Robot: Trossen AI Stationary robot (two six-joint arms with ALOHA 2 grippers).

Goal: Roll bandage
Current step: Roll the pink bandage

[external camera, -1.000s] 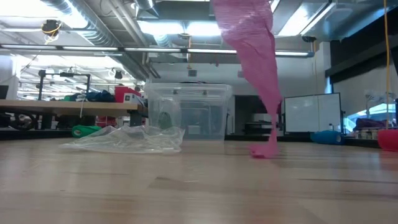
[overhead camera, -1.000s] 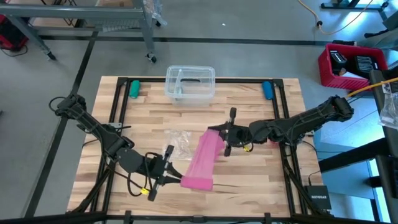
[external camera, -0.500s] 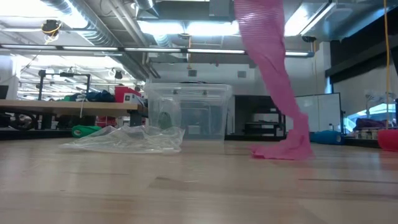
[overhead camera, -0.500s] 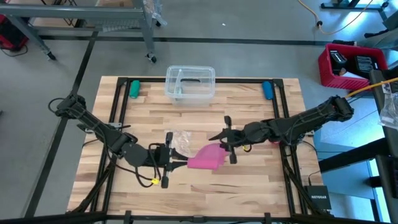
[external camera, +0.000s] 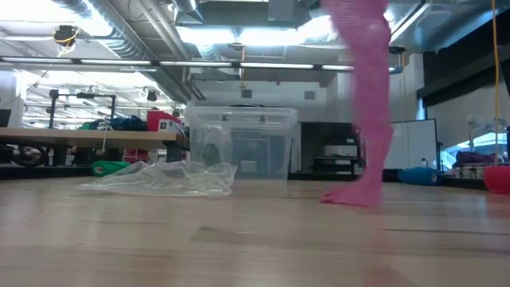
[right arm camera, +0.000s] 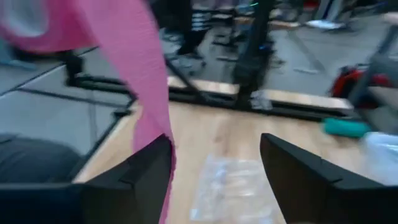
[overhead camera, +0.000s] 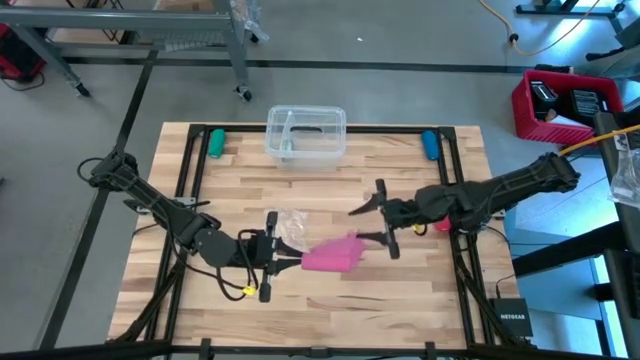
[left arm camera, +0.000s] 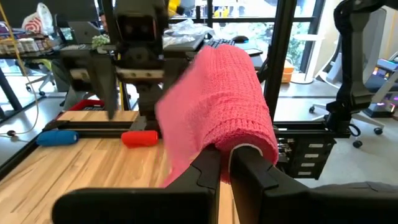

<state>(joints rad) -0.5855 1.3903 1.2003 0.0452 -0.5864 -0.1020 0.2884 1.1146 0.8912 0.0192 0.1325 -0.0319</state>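
We are seeing bright, even light from ceiling strips [external camera: 239,33], glaring white in the low view. The bandage [external camera: 366,96] is smearing with motion blur there. The right wrist view is blurring throughout. Windows [left arm camera: 249,12] are backlighting the left wrist view.

Pink bandage [overhead camera: 330,257] draped, hanging mid-table

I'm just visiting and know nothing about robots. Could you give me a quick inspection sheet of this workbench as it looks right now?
Surface: wooden table, slatted.
Job's things: pink bandage, one end held up, the rest draped to the table.
Clutter: clear plastic wrapper; clear plastic box; small red object.
Hands: left hand shut on the bandage; right hand open beside it.
Cables: yellow cable on the floor.
Surroundings: red crate beside the table.
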